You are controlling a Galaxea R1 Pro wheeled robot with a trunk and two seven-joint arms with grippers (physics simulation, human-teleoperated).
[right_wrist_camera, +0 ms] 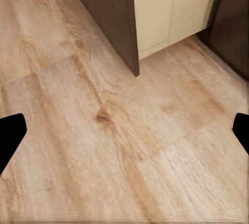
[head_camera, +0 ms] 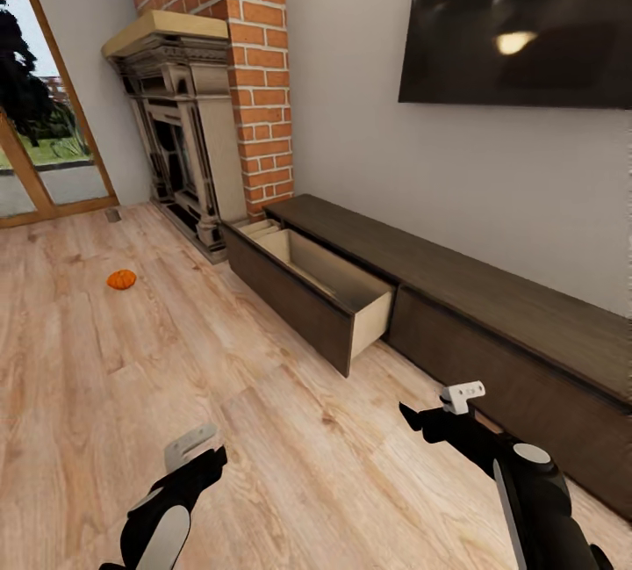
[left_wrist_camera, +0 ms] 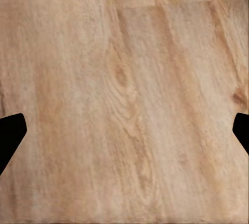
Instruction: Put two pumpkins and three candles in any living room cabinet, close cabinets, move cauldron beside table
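- Both your left gripper and right gripper hang spread, empty.
- Open drawer juts out: your base may clip it fetching the pumpkin.

No text, label, brand, number or sign can be read anywhere here. The dark screen on the wall carries only blurred reflections, the brick chimney and the cabinet fronts are left unmarked, and plain wood grain is seen on the floor.
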